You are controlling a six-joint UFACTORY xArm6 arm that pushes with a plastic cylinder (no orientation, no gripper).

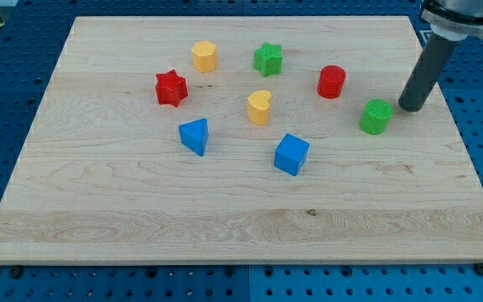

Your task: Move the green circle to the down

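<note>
Nearest the board's [57, 126] left edge sits the red star [172, 88], with the blue triangle [194, 136] below it toward the bottom edge. The yellow hexagon [205, 56] lies near the top edge, the yellow heart [260, 107] around the middle, the green star [268, 59] above it. The blue cube [291, 154] sits lower, the red cylinder [331, 81] farther right. The green circle [376, 117] rests near the right edge. My tip [411, 107], a plain rod with no pincer, stands just beside it, on its upper right.
</note>
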